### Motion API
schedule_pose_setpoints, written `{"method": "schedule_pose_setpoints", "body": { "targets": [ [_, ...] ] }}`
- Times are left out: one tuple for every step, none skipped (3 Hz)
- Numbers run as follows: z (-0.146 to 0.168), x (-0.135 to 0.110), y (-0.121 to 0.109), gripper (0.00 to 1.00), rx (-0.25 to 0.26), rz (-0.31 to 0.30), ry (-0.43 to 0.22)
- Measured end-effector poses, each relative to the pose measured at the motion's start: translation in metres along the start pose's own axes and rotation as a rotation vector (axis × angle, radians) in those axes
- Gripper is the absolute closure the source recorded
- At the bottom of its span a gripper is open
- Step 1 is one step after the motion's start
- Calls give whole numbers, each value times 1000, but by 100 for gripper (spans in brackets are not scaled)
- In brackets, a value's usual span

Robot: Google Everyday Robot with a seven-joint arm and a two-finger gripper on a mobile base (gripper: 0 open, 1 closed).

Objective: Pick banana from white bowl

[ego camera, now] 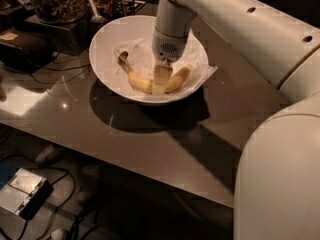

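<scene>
The banana (179,79) is yellow and curved and lies on crumpled white paper in the white bowl (105,39). Its dark brown stem end (123,57) points to the upper left. My gripper (161,82) reaches straight down into the bowl and sits over the banana's middle, hiding that part. The banana's two ends stick out to either side of the gripper. The banana still rests on the paper.
The bowl stands on a grey-brown table (165,144). A glass jar of nuts (57,1) and a spoon (94,9) are behind it. A dark device with cables (25,46) lies at the left. My white arm (260,34) fills the right side.
</scene>
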State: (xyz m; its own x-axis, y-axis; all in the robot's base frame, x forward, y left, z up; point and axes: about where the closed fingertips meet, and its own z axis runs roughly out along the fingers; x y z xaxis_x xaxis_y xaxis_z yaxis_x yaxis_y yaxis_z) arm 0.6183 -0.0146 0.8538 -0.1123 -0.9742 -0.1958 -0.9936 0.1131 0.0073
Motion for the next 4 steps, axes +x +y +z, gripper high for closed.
{"method": "schedule_pose_setpoints", "body": {
  "targets": [
    [16,9,-1,46,0,-2,40],
    [15,10,0,68,3,-4,47],
    [15,16,4,91,30,-16,52],
    [16,16,5,100,29,-17,53]
  ]
}}
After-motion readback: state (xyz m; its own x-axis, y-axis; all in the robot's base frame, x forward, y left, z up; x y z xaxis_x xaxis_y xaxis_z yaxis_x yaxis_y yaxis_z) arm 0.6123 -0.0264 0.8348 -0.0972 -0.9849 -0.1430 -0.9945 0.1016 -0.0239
